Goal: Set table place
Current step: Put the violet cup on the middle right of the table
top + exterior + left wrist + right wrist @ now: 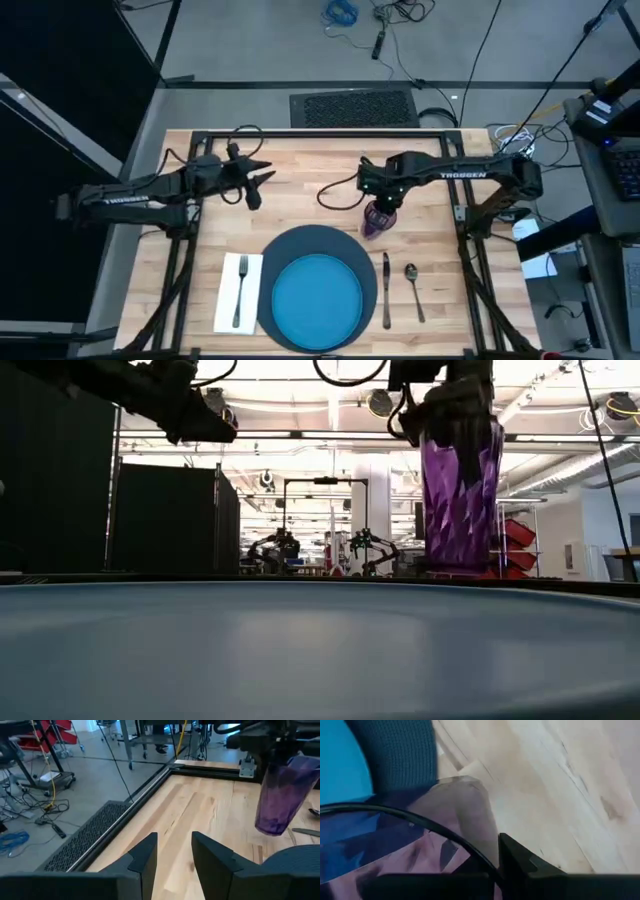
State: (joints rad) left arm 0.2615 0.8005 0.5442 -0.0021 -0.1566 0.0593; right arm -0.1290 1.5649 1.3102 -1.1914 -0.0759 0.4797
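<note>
A purple cup (374, 221) hangs under my right gripper (381, 198), which is shut on it, just off the far right rim of the dark round mat (290, 250). A blue plate (318, 300) lies on the mat. Left of the mat a fork (240, 288) lies on a white napkin (226, 300). To the right of the mat are a knife (386, 290) and a spoon (412, 288). My left gripper (256, 180) waits open above the table's far left part, holding nothing. My right gripper holds the purple cup by its rim (470, 851), coming from above with the fingers pointing down. One finger (520, 862) stands outside the cup's wall; the cup hides the other. The cup (282, 795) hangs tilted below the fingers; whether its base touches the table, I cannot tell.
Bare wood of the table (310, 170) lies between the two grippers and along the far edge. Black frame bars (320, 132) run around the top. A black cable (335, 195) loops above the table by my right arm.
</note>
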